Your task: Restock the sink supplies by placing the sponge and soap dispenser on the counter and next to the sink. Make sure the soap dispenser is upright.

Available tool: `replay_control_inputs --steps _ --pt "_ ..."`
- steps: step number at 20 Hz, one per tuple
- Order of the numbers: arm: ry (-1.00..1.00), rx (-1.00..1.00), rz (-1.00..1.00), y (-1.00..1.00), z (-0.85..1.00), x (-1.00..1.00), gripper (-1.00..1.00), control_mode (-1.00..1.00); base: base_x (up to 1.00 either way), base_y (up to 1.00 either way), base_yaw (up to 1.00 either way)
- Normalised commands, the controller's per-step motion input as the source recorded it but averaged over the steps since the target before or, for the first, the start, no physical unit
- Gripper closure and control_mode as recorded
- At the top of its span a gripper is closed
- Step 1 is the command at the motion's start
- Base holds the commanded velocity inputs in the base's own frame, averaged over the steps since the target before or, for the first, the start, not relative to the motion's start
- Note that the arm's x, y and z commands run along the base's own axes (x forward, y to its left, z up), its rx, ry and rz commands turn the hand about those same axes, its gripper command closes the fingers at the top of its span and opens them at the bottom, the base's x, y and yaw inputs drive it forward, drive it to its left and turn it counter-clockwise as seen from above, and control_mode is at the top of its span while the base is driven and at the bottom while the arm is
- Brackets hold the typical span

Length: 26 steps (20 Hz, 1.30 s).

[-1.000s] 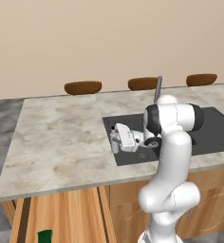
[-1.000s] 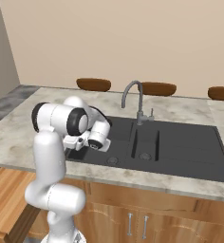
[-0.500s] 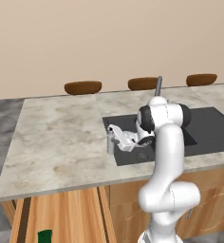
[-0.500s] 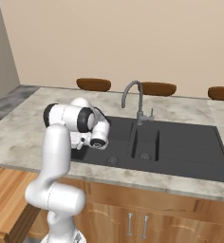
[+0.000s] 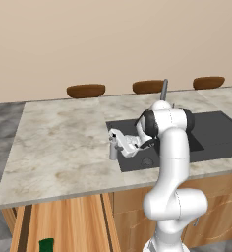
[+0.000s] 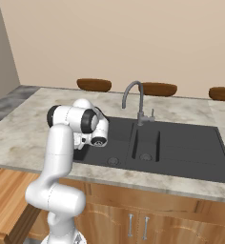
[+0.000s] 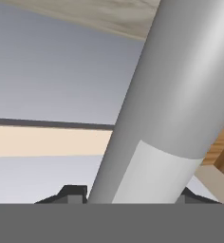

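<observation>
Gripper clamps soap dispenser, bottle roughly upright over counter at sink left rim. Judgement: lower straight, keep bottle vertical, seat base fully on marble clear of basin edge, then release. Sponge likely green block low by cabinets.

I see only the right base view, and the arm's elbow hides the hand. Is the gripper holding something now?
Observer: Yes. In the left base view the gripper is closed on the soap dispenser.
Operator: Where is the bottle, over the basin or over the counter?
Observer: At the left rim of the sink, right where the counter begins. I cannot tell if its base touches down.
Operator: Is it upright?
Observer: In the left base view it stands close to vertical. The hand view confirms the grip: the grey body sits between the finger tips.
</observation>
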Motion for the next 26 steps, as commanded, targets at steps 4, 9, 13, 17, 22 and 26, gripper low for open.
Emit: replay_control_inputs --steps 4,9,13,17,22,26 --pt "-0.03 0.00 0.00 0.03 -0.01 -0.02 -1.00 -1.00 0.00 0.00 0.00" --pt "-0.07 0.00 0.00 0.00 0.00 -0.01 -1.00 -1.00 0.00 0.00 0.00" --pt "-0.03 0.00 0.00 0.00 0.00 -0.02 -1.00 -1.00 0.00 0.00 0.00" --pt "0.00 0.00 0.00 0.00 0.06 0.00 -1.00 -1.00 0.00 0.00 0.00" --pt "-0.05 0.00 0.00 -0.03 0.50 -0.13 -1.00 -1.00 0.00 0.00 0.00" --pt "-0.16 0.00 0.00 0.00 0.77 -0.55 -1.00 -1.00 0.00 0.00 0.00"
